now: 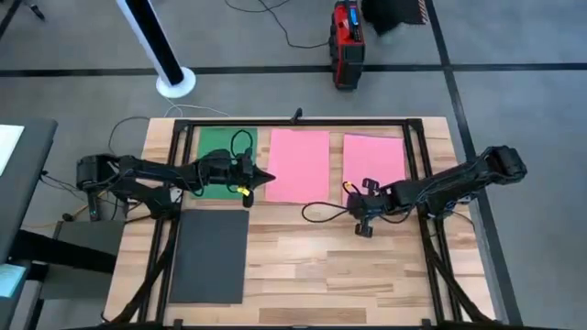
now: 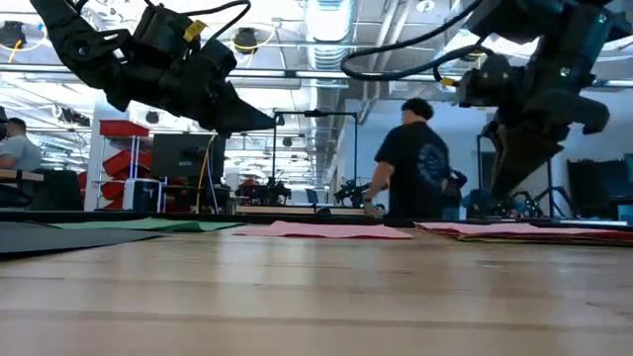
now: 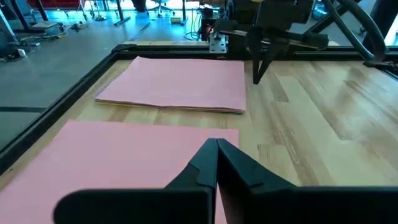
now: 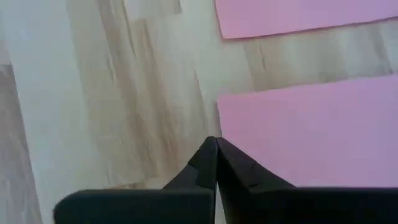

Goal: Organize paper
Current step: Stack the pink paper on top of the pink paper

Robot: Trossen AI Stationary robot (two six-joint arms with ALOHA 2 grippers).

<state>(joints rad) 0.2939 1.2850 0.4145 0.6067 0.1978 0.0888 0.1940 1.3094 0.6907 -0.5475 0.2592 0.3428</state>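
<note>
- Four sheets: green sheet under the left arm, middle pink sheet just ahead of left gripper, fingers closed, empty.
- Right pink sheet beneath right gripper, closed, empty.
- Grey sheet beside left gripper.

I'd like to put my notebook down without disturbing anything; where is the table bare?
Bare wood runs along the near side, right of the grey sheet and below both pink sheets. The far strip is crowded: green sheet, pink sheets, the left gripper and the right gripper above them.
</note>
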